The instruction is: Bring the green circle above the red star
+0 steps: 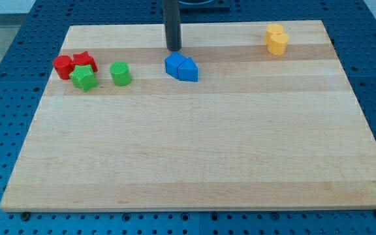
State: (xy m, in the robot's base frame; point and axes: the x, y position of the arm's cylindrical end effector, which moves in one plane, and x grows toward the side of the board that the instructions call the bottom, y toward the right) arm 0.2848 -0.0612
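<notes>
The green circle (120, 74) sits on the wooden board (201, 150) at the upper left. To its left lie the green star (83, 78), the red star (85, 62) just above it, and the red circle (62, 66) at the far left; these three touch. My tip (173, 49) is at the view's top centre, to the right of and above the green circle, apart from it, just above the two blue blocks.
Two blue blocks (181, 67) lie side by side right below my tip. Two yellow blocks (276, 39) sit together at the upper right. The board's top edge runs just behind my tip.
</notes>
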